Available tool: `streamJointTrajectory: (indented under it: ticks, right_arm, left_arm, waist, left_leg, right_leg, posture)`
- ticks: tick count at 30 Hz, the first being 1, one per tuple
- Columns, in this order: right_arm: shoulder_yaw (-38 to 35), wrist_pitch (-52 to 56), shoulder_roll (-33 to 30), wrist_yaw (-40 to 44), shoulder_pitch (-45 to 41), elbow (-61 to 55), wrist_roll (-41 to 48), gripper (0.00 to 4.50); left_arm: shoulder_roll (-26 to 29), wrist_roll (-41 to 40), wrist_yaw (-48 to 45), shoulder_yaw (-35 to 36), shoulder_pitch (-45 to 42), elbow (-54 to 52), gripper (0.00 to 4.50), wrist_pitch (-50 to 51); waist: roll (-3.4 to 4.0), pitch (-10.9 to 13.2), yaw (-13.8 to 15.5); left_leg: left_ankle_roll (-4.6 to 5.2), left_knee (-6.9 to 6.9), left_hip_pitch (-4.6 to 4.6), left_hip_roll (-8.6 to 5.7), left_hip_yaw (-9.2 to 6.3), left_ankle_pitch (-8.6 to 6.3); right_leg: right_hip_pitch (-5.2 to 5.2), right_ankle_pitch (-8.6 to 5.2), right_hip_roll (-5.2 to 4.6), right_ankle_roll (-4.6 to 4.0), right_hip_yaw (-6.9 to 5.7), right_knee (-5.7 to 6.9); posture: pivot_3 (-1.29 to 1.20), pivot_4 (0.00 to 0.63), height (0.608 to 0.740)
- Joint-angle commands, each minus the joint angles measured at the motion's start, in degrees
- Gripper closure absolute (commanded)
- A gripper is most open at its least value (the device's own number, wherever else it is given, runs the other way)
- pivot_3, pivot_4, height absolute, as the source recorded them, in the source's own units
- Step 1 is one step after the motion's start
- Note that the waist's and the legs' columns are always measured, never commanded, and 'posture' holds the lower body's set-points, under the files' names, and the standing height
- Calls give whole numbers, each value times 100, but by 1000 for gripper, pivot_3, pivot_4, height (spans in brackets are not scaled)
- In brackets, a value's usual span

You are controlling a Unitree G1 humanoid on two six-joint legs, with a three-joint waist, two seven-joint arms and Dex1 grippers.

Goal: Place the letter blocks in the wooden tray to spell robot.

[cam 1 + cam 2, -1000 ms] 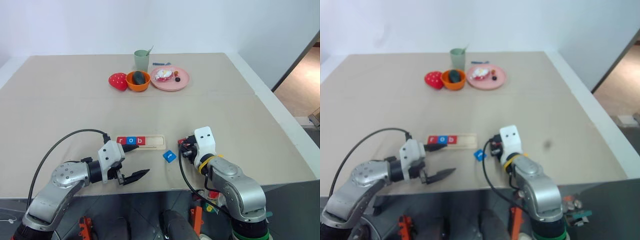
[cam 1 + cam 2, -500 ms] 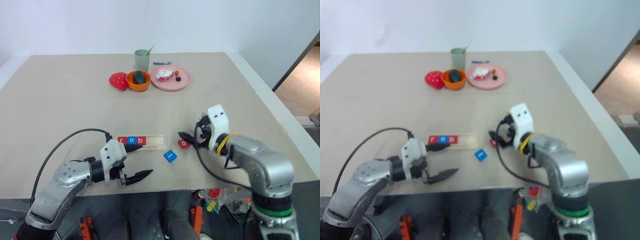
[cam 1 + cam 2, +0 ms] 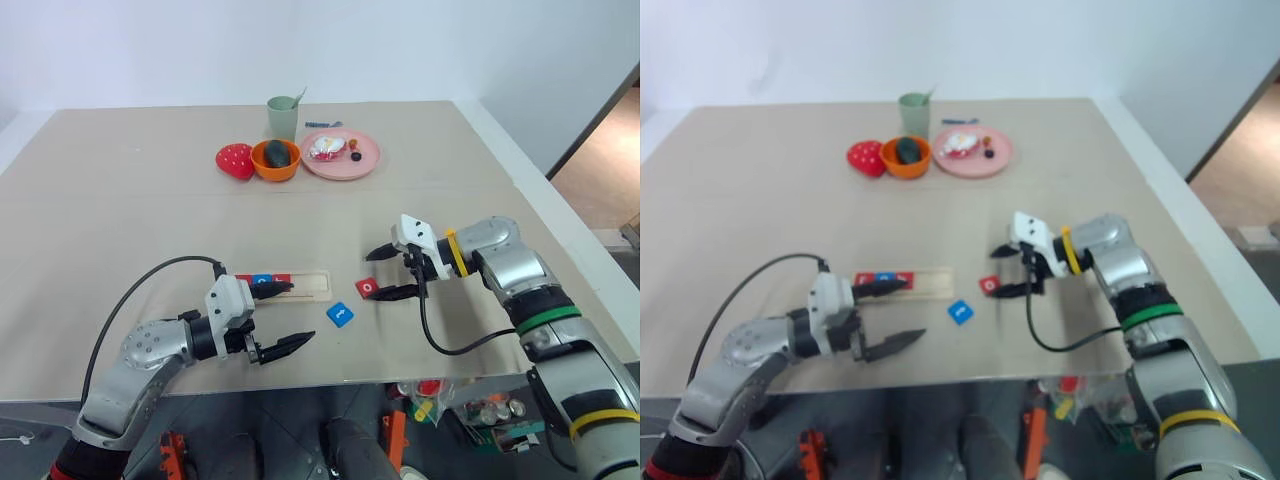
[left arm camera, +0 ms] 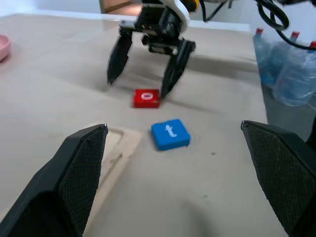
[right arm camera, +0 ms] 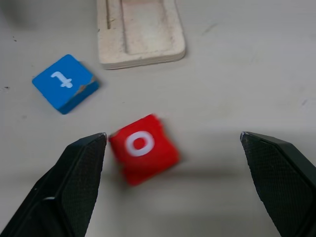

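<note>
The wooden tray (image 3: 312,284) lies near the table's front edge with a red, a blue and a red letter block (image 3: 262,281) in its left end. A red "o" block (image 3: 368,288) lies on the table just right of the tray, and a blue "t" block (image 3: 340,313) sits in front of it. My right gripper (image 3: 382,275) is open, pointing left, and straddles the red "o" block (image 5: 143,148) without gripping it. My left gripper (image 3: 283,316) is open and empty, with its far finger over the tray's front rim beside the three placed blocks.
At the back of the table stand a green cup (image 3: 284,118), an orange bowl (image 3: 276,160), a red strawberry toy (image 3: 236,161) and a pink plate (image 3: 340,156) with food. Water bottles (image 4: 291,69) stand beyond the table's front edge, toward its right end.
My right arm swung out to the right and its wrist turned. Its gripper has opened, and the red "o" block now lies on the table between its fingers. The left gripper moved slightly to the right.
</note>
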Motion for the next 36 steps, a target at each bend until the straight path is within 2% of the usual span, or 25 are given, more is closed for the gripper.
streamJointTrajectory:
  ticks: [1,4,5,9,13,15,18,27,32,36]
  right_arm:
    - [-129,-473,84,339,-271,510,-122,14]
    - [-157,-706,132,528,-257,670,-148,14]
    - [-165,-842,136,578,-197,684,-143,257]
    - [-223,-1081,149,629,-76,759,-167,257]
    - [-262,-1007,151,646,-67,769,-150,1388]
    - [-286,-1040,159,624,-42,794,-169,2279]
    - [-354,-1023,188,586,-17,847,-183,3259]
    - [-688,-288,258,502,158,26,119,3339]
    - [-611,836,387,49,146,-1191,115,3339]
    - [-463,1347,669,-417,279,-2023,36,3339]
  left_arm:
    - [-30,103,80,6,83,-102,0,-204]
    - [-26,160,169,21,147,-162,0,-217]
    - [-19,179,199,23,174,-185,0,-208]
    - [7,209,248,15,252,-250,0,-169]
    - [26,236,266,-15,251,-256,0,-140]
    - [21,256,265,-34,221,-222,0,-145]
    - [32,318,222,-86,176,-159,0,-185]
    - [-4,291,394,93,226,-4,0,-197]
    - [-52,165,668,414,318,14,0,-71]
    - [-68,174,773,511,367,38,0,-28]
  waist:
    - [0,0,19]
    - [0,0,42]
    - [0,0,46]
    - [1,0,48]
    - [1,0,46]
    - [1,0,47]
    - [1,0,46]
    - [2,1,46]
    - [4,1,42]
    - [4,1,41]
  left_leg:
    - [0,0,-1,-1,0,0]
    - [0,3,-1,-5,0,0]
    - [0,4,-1,-5,0,0]
    - [0,8,2,-5,2,0]
    - [-1,8,6,-4,1,1]
    - [-3,8,8,-3,0,2]
    - [-4,8,8,-3,0,3]
    - [-4,9,9,-2,-1,3]
    - [-4,11,9,2,-4,3]
    - [-6,11,8,4,-5,4]
  right_leg:
    - [0,0,-3,0,-1,0]
    - [3,2,-9,-1,-1,0]
    - [3,2,-9,1,-1,0]
    - [6,3,-10,7,0,1]
    - [5,4,-7,5,0,7]
    - [5,6,-4,3,-1,9]
    - [6,6,-5,3,-1,9]
    - [6,6,-4,3,-1,12]
    - [6,9,0,0,-3,15]
    - [2,10,4,-2,-4,17]
  posture:
    - [0,150,740]
    - [0,150,740]
    - [0,150,740]
    - [0,150,740]
    - [0,150,740]
    - [0,150,740]
    - [0,150,740]
    - [0,150,740]
    - [0,150,740]
    - [0,150,740]
